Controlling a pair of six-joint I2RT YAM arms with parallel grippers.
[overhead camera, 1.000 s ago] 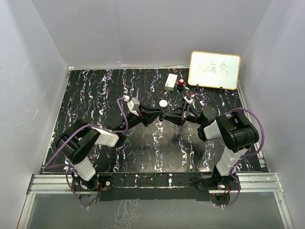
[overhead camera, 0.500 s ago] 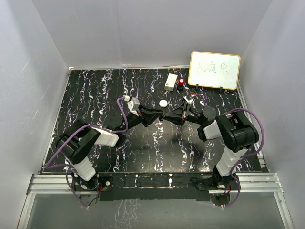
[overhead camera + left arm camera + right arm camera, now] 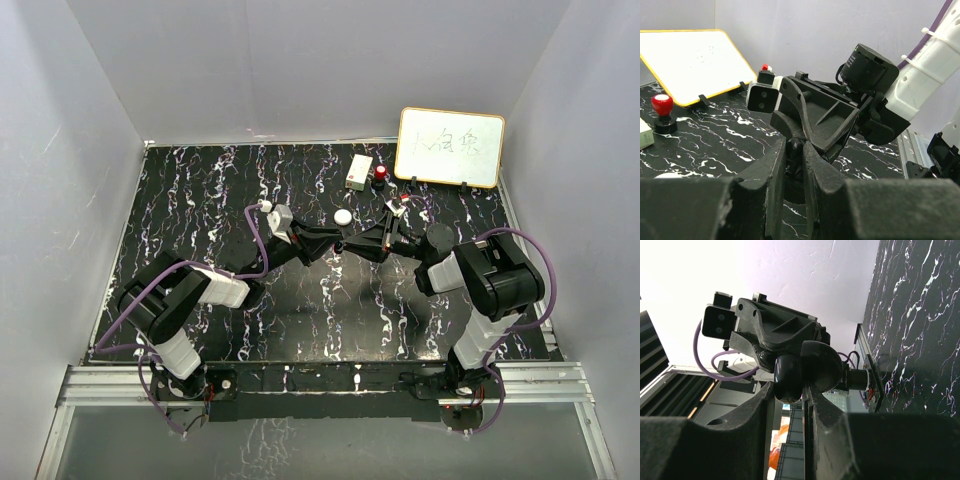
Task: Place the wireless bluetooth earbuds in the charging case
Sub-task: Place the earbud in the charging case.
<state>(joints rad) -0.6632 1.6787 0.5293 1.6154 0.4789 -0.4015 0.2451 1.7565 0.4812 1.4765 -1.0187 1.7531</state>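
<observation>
Black charging case [image 3: 816, 364] clamped in right gripper [image 3: 789, 390]. The left gripper [image 3: 794, 150] is pinched shut, contents hidden. Overhead, case lies 3 o'clock from left gripper, just beside.

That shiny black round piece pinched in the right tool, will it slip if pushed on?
Likely slippery: the piece looks glossy and rounded where the right tool pinches it. It may twist between the narrow fingers if pushed. It seems rigid, with no visible dent.
</observation>
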